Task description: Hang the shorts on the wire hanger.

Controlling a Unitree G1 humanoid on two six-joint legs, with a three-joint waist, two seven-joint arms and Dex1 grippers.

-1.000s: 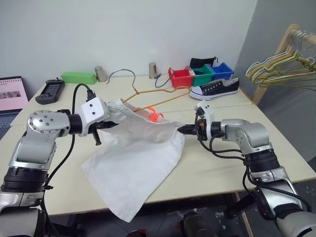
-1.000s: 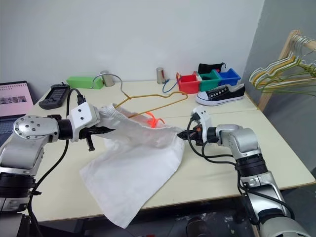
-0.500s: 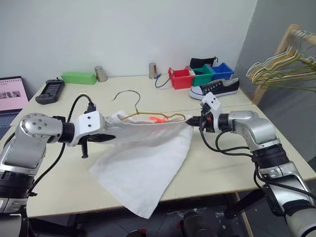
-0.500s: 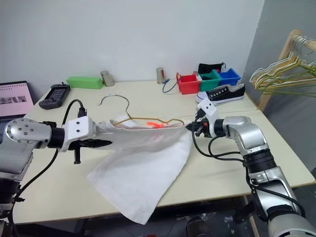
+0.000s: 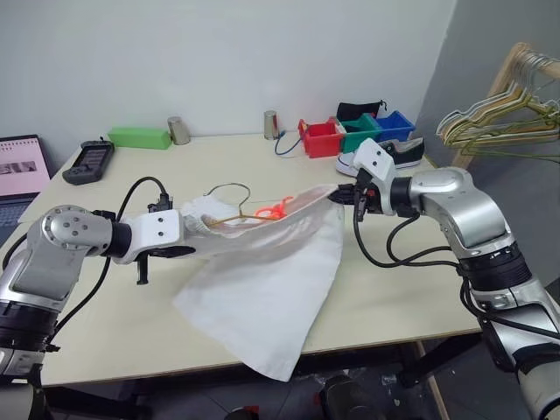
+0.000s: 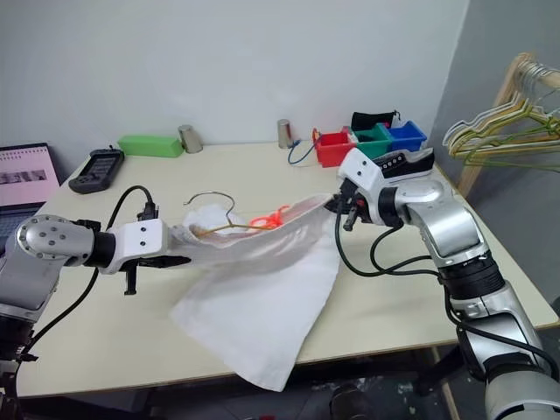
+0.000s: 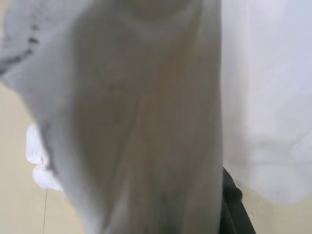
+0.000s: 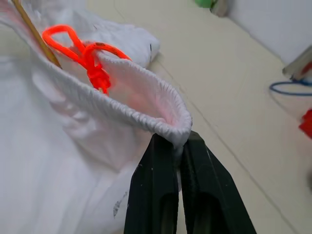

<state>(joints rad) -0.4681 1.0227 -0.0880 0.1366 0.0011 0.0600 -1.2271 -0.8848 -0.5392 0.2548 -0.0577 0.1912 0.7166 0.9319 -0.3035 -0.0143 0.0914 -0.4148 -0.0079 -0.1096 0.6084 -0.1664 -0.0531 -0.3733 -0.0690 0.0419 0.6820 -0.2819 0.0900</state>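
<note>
Pale beige tabletop (image 5: pixel 394 289), seam across right half. Along far edge: green box (image 5: pixel 139 137), two metal cans (image 5: pixel 178 130) (image 5: pixel 271 124), blue cable (image 5: pixel 287 144), red, green, blue bins (image 5: pixel 357 133) with black pouch (image 5: pixel 359 110) behind. Black-and-white shoe (image 5: pixel 404 152) near far right corner. Black handheld device (image 5: pixel 88 162) and laptop (image 5: pixel 21 168) at left edge.

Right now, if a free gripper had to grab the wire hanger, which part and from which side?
Take the hook, coming from above. It is the clearest part: it stands up out of the shorts, whose waistband covers some of the rest. The left gripper and right gripper are both shut on the waistband ends, so the sides are taken.
</note>
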